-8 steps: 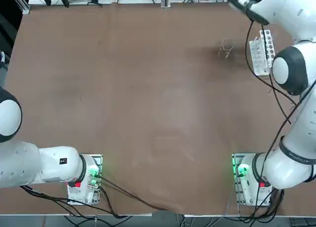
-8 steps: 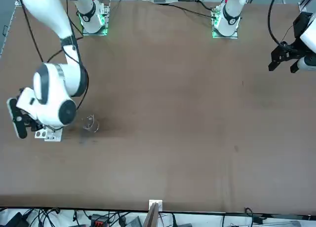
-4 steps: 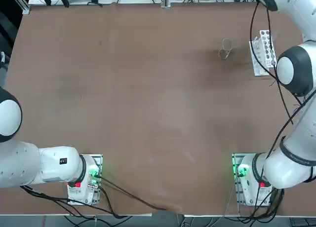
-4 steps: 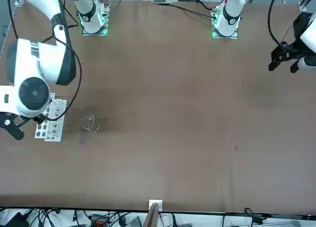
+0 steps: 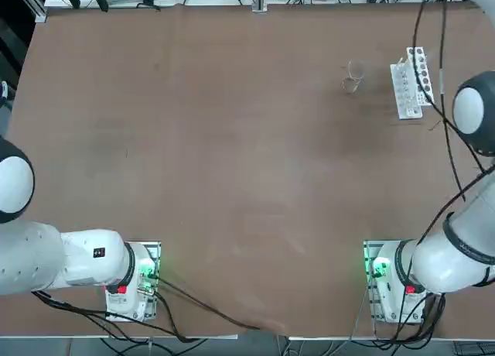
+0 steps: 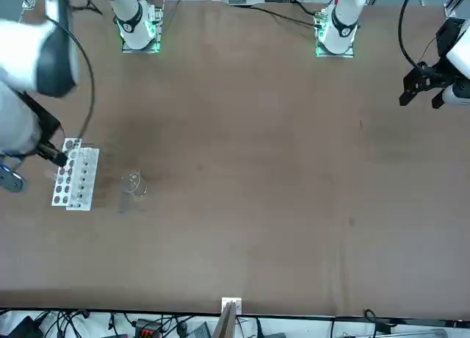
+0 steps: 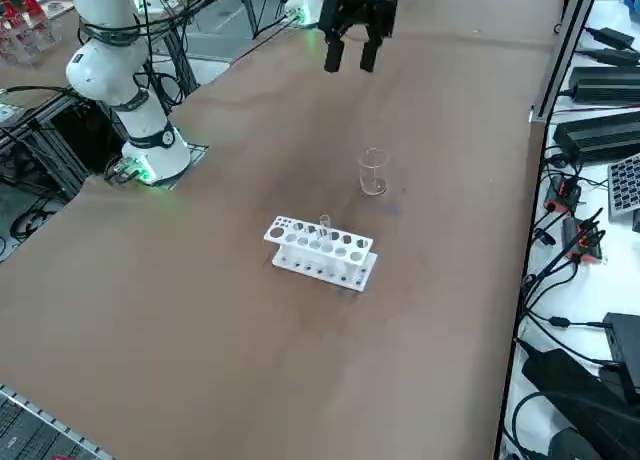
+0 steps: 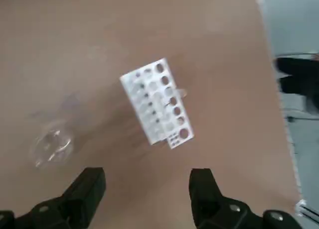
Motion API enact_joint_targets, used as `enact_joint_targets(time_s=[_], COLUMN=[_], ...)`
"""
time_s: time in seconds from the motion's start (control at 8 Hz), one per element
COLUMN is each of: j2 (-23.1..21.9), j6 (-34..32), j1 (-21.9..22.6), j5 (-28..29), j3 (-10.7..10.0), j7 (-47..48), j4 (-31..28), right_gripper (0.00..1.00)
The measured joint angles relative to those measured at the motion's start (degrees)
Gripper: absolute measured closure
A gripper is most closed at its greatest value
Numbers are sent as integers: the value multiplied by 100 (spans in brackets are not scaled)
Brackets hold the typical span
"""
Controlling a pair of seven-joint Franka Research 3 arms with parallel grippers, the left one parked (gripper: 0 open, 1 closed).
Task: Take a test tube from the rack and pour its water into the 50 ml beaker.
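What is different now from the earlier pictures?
The right arm's black two-finger gripper has moved toward the robot's right, so more of the small white plastic rack with round holes shows from overhead. Nothing was visibly taken hold of or let go: its fingers are open and empty. The rack and the small clear glass beaker stayed in place.

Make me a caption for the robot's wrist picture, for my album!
Open jaws of the right gripper, with white rack and clear beaker in view.
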Motion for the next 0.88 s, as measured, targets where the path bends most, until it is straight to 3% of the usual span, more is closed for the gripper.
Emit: enact_joint_targets(time_s=[0.38, 0.88], j2=[-854, -2103], j6=[125, 927], j1=[-250, -270], j5=[977, 1345], j3=[1, 19], j7=[-1329, -1857], j4=[-813, -2391], right_gripper=[0, 0])
